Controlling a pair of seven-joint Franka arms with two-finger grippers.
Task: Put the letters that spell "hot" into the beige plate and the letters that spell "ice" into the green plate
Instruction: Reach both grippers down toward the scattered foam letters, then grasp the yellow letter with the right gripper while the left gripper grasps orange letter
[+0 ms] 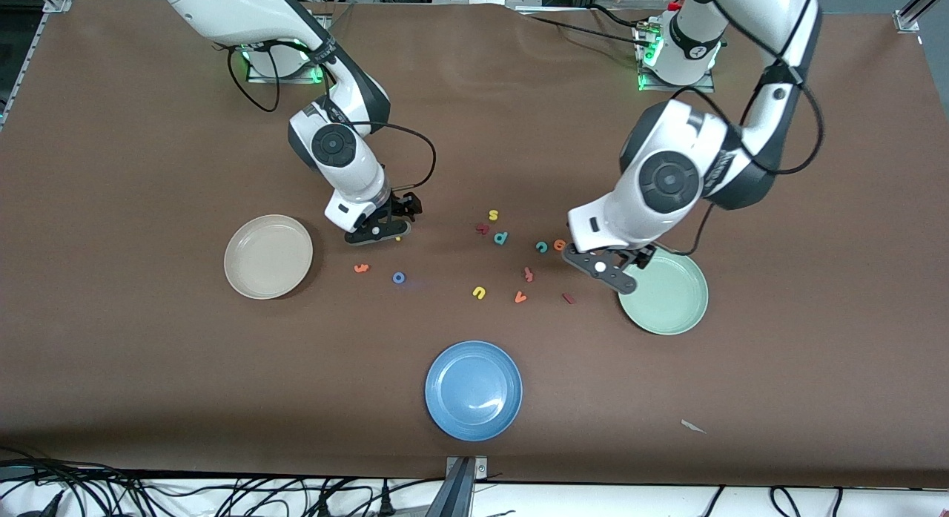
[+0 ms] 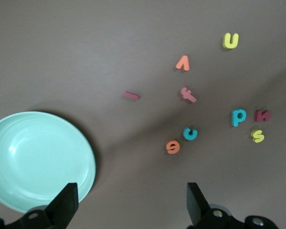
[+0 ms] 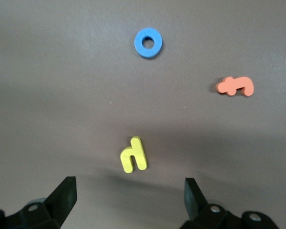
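Note:
The yellow "h" (image 3: pixel 133 154) lies on the brown table just ahead of my right gripper (image 3: pixel 128 202), which hangs open above it (image 1: pixel 378 231). The blue "o" (image 3: pixel 148 42) (image 1: pixel 399 277) and orange "t" (image 3: pixel 235 86) (image 1: pixel 361 268) lie nearer the front camera, beside the beige plate (image 1: pixel 268 256). My left gripper (image 2: pixel 131 205) (image 1: pixel 608 271) is open over bare table at the rim of the green plate (image 2: pixel 38 160) (image 1: pixel 671 302). The orange "e" (image 2: pixel 173 147), teal "c" (image 2: pixel 190 133) and dark red "i" (image 2: pixel 131 95) lie close by.
Other loose letters sit mid-table: teal "p" (image 2: pixel 238 116), yellow "s" (image 2: pixel 258 136), dark red "x" (image 2: pixel 262 115), pink "f" (image 2: pixel 188 94), orange "v" (image 2: pixel 182 63), yellow "u" (image 2: pixel 230 41). A blue plate (image 1: pixel 474 389) lies nearest the front camera.

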